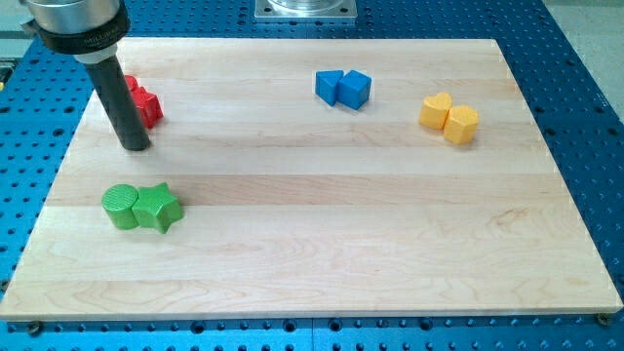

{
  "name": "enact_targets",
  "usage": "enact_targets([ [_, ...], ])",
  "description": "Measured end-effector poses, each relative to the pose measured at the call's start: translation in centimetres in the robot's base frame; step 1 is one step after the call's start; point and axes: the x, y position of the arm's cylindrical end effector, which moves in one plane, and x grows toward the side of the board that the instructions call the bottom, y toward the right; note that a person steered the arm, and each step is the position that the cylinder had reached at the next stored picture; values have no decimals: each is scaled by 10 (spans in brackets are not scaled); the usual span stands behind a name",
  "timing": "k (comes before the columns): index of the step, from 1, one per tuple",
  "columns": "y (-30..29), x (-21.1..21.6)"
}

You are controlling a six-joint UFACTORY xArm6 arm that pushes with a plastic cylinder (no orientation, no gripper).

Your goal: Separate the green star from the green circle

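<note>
The green star (pixel 159 207) lies at the view's lower left of the wooden board (pixel 322 244), touching the green circle (pixel 121 206) on its left side. My tip (pixel 137 146) rests on the board above the pair, a short gap above the green star and apart from both. The dark rod rises from the tip towards the view's top left.
A red block (pixel 146 103) of unclear shape sits just right of the rod, partly hidden by it. Two blue blocks (pixel 343 88) touch each other at the top middle. Two yellow blocks (pixel 449 118) touch at the upper right. A blue perforated table (pixel 595 117) surrounds the board.
</note>
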Motion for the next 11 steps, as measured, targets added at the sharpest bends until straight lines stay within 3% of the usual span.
enact_targets([
  [3, 0, 6],
  [5, 93, 28],
  [7, 146, 52],
  [8, 151, 140],
  [9, 67, 210],
  [10, 11, 207],
  [11, -4, 211],
])
